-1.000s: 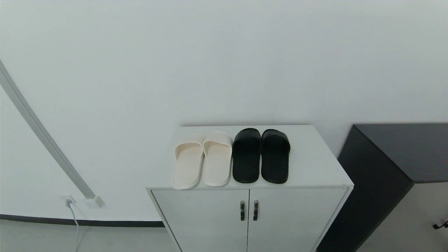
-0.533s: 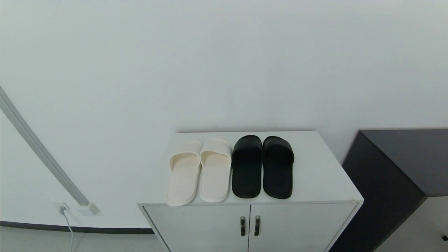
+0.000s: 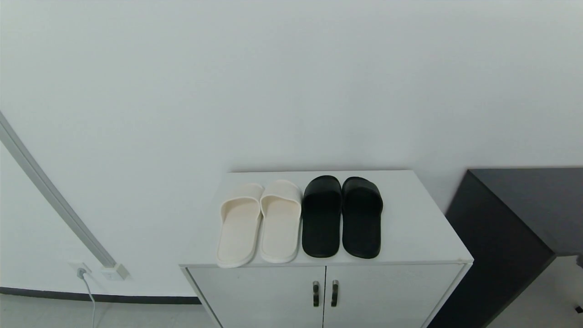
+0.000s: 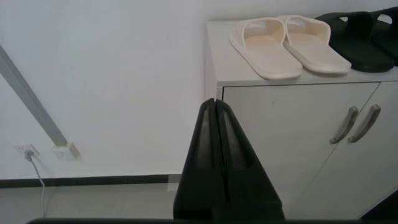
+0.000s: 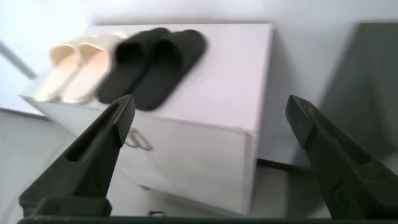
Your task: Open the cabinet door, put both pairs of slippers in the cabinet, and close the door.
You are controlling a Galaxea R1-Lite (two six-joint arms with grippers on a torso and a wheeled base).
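A white two-door cabinet [image 3: 410,237] stands against the wall, both doors closed, with two dark handles [image 3: 324,293] side by side at the middle seam. On its top lie a cream pair of slippers [image 3: 259,223] to the left and a black pair of slippers [image 3: 341,218] to the right, toes toward the wall. My left gripper [image 4: 215,102] is shut and empty, low in front of the cabinet's left door [image 4: 292,137]. My right gripper [image 5: 209,102] is open and empty, off the cabinet's right front corner [image 5: 249,134], with the black slippers [image 5: 152,59] beyond it.
A dark cabinet [image 3: 501,237] stands close against the white cabinet's right side. On the wall at the lower left are a socket with a plugged cable [image 3: 81,273] and a slanting grey conduit [image 3: 50,196]. Bare floor lies left of the cabinet.
The whole head picture shifted a second ago, so the camera moved; the cabinet now shows lower and larger. Slippers and doors stand as before.
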